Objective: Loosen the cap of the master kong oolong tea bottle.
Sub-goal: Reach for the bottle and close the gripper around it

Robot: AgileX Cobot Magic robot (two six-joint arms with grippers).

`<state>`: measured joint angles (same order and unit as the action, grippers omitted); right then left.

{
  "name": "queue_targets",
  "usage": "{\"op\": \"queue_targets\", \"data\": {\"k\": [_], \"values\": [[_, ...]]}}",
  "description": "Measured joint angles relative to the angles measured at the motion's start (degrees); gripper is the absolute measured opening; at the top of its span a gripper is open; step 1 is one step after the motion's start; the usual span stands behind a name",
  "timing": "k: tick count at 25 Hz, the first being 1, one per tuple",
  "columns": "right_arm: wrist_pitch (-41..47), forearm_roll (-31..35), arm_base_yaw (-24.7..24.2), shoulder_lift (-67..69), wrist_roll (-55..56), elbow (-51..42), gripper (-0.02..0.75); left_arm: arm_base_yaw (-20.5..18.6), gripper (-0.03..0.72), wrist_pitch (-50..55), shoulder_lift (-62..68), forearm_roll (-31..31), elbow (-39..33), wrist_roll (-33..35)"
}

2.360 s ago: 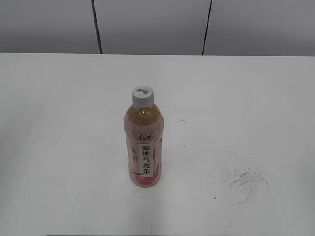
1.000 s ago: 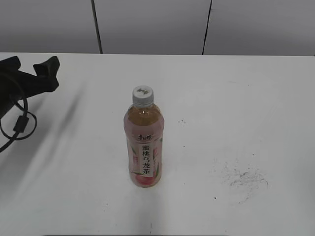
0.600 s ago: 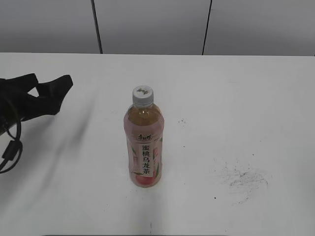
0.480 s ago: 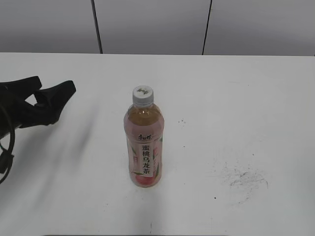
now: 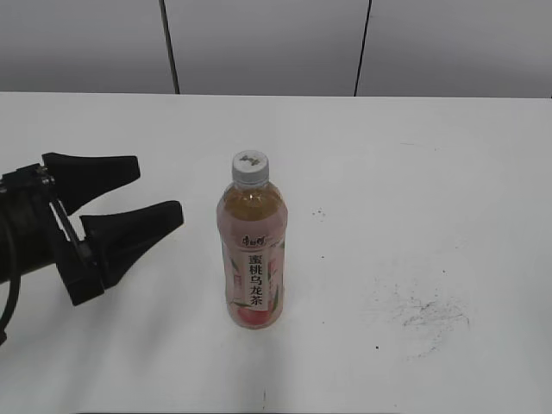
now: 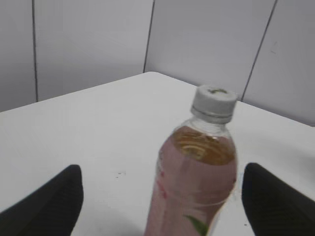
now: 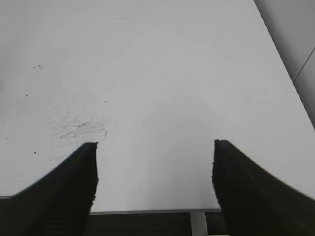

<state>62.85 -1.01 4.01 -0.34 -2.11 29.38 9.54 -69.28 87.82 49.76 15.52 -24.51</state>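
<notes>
Closest to you in the exterior view, your left gripper (image 5: 159, 191) comes in from the left edge with its two black fingers (image 5: 129, 228) spread wide, nothing between them, tips pointing at the master kong oolong tea bottle (image 5: 252, 250) but not touching it. The bottle stands upright near the middle of the white tabletop (image 5: 431, 172), pink peach label facing the camera, and the cap (image 5: 249, 167) sits on its neck. From the left wrist view the bottle (image 6: 197, 177) shows up right between the finger tips, cap (image 6: 214, 101) on top. Your right gripper (image 7: 155, 169) is spread open too, hovering over bare tabletop near the front edge, with a patch of dark scuff marks (image 7: 78, 129) just beyond its fingers. Grey wall panels (image 5: 267, 43) run behind the tabletop
</notes>
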Motion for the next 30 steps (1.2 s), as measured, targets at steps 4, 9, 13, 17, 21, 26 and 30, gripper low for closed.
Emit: {"op": "queue_targets", "data": {"k": [4, 9, 13, 17, 21, 26, 30], "values": [[0.0, 0.0, 0.0, 0.0, 0.0, 0.0, 0.545, 4.41, 0.587, 0.0, 0.07, 1.28, 1.42, -0.91], [0.0, 0.0, 0.0, 0.0, 0.0, 0.0, 0.545, 8.91, 0.587, -0.07, 2.61, 1.51, 5.34, -0.96], [0.0, 0.0, 0.0, 0.0, 0.0, 0.0, 0.545, 11.6, 0.587, -0.07, 7.85, 1.51, 9.03, -0.61], [0.0, 0.0, 0.0, 0.0, 0.0, 0.0, 0.545, 13.97, 0.587, -0.02, 12.81, 1.51, 13.33, -0.45], [0.0, 0.0, 0.0, 0.0, 0.0, 0.0, 0.545, 14.87, 0.587, -0.02, 17.41, 1.34, 17.34, -0.32], [0.0, 0.0, 0.0, 0.0, 0.0, 0.0, 0.545, 14.87, 0.587, -0.02, 21.39, 1.22, 20.3, -0.18], [0.0, 0.04, 0.0, 0.0, 0.0, 0.0, 0.545, 14.87, 0.58, -0.02, 22.8, 2.08, 20.36, -0.11]]}}
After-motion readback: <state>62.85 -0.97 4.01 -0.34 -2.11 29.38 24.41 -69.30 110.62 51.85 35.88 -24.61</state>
